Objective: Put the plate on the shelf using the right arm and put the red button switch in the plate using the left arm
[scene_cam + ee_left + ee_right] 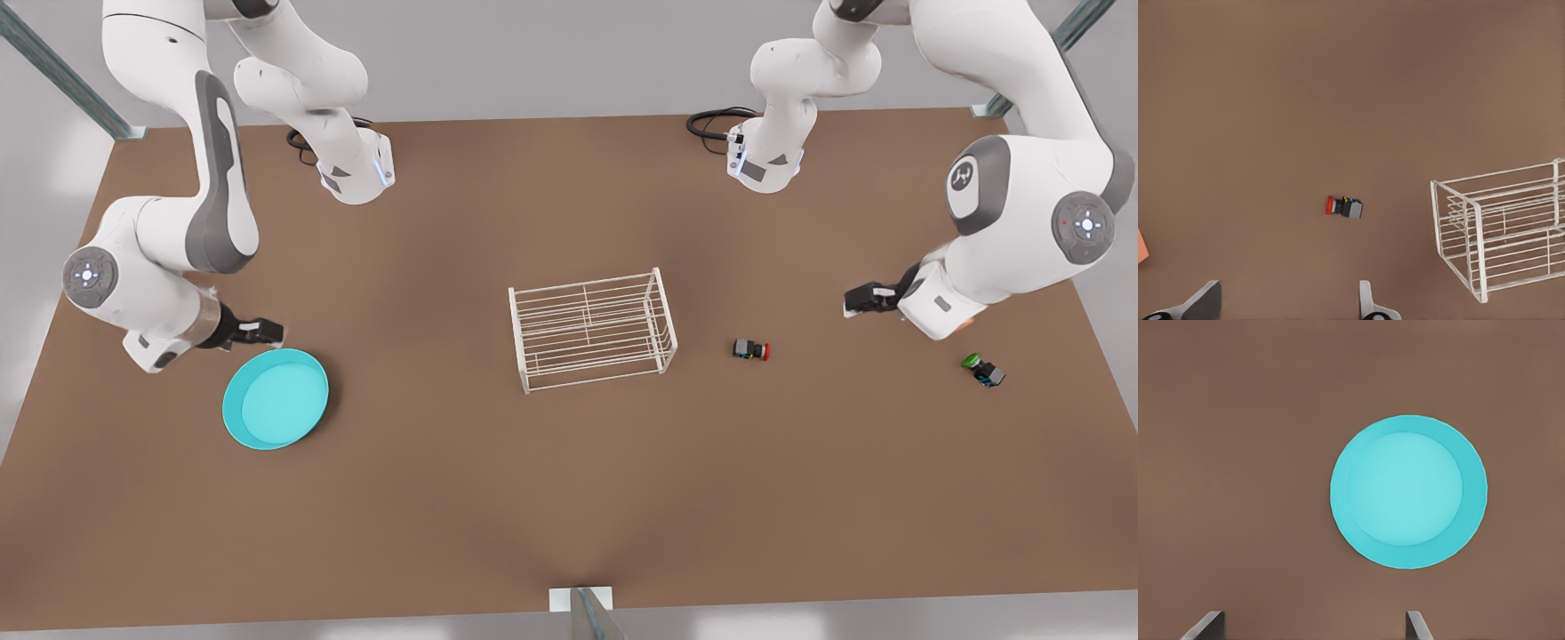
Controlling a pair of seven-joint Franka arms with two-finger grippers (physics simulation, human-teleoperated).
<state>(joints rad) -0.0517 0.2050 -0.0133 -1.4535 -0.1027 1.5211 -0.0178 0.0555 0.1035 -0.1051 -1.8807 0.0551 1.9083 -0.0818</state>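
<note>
- My right gripper, fingers spread and empty, hovers beside the round turquoise plate; next comes gripping its rim.
- My left gripper, spread too, waits near the red-capped dark switch.

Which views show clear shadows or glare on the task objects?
Front view: soft even light, a faint shadow under the plate and the shelf, no glare. Left wrist view: red button switch sharp, almost shadowless. Right wrist view: plate flatly lit, no highlights.

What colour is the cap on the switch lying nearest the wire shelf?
Red, on the red button switch; the left wrist view shows it best, beside the shelf.
</note>
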